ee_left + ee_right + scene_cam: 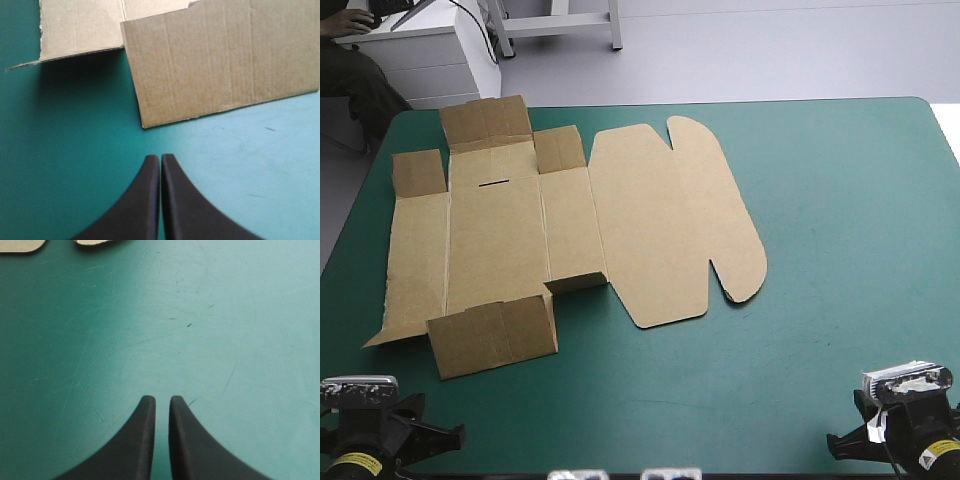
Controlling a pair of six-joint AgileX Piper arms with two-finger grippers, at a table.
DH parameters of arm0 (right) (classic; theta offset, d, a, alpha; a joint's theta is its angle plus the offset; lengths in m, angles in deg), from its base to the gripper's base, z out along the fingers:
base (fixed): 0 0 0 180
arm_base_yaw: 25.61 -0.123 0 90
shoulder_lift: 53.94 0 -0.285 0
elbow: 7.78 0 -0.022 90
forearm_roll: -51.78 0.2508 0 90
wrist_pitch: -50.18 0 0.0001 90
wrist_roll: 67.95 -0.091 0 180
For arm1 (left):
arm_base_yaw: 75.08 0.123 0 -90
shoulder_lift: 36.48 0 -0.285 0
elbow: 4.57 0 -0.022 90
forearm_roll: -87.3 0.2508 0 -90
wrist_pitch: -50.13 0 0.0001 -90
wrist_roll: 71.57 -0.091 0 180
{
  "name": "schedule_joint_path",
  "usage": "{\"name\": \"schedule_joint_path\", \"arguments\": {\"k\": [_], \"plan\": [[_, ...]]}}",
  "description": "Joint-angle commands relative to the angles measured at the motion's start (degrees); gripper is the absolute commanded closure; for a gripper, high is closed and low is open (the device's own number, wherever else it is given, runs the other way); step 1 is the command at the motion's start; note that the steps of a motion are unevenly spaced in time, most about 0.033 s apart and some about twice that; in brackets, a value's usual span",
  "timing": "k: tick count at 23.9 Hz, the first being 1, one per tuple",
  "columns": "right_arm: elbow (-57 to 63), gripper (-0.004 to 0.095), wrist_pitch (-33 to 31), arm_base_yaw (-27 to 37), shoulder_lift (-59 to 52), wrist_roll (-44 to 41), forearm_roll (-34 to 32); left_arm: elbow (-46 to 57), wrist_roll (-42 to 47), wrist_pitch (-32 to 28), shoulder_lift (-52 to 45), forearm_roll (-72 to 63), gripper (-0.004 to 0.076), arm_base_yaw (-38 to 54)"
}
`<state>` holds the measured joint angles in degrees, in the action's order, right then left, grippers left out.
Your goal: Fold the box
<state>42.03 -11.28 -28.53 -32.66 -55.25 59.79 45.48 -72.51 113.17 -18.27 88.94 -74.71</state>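
Box of corrugated brown board lies unfolded, one end round-lobed; left fingers closed, right fingers slightly open.

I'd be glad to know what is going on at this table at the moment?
Two robot arms are set up to fold a box, and no fold is made yet. The brown sheet lies mostly flat on the left half of the teal-green table, with a few end flaps slightly raised. The left gripper is shut and empty, with the box's near flap just ahead of it, not touching. The right gripper is slightly open over bare cover, with the sheet's rounded edge farther ahead.
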Motion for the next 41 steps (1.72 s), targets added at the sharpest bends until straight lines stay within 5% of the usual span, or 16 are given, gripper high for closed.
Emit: {"name": "schedule_joint_path", "arguments": {"k": [1, 11, 16, 33, 36, 41], "plan": [[-1.42, 0.0819, 3.33, -0.30, 0.90, 0.13, 0.21, -1.36, 0.20, -3.59, 1.18, -0.04, 0.0731, -0.23], [-1.42, 0.0819, 3.33, -0.30, 0.90, 0.13, 0.21, -1.36, -0.93, -3.48, 1.18, -0.32, 0.0731, -0.23], [-1.42, 0.0819, 3.33, -0.30, 0.90, 0.13, 0.21, -6.97, -4.54, -3.46, 4.13, -12.82, 0.0730, -0.23], [-1.42, 0.0819, 3.33, -0.30, 0.90, 0.13, 0.21, -29.51, -25.41, -13.92, 47.53, -23.96, 0.0706, -0.23], [-1.42, 0.0819, 3.33, -0.30, 0.90, 0.13, 0.21, -33.95, -26.12, -12.70, 53.55, -25.80, 0.0706, 1.25], [-1.42, 0.0819, 3.33, -0.30, 0.90, 0.13, 0.21, -36.20, -39.28, -6.80, 58.80, -42.88, 0.0706, 11.31]]}}
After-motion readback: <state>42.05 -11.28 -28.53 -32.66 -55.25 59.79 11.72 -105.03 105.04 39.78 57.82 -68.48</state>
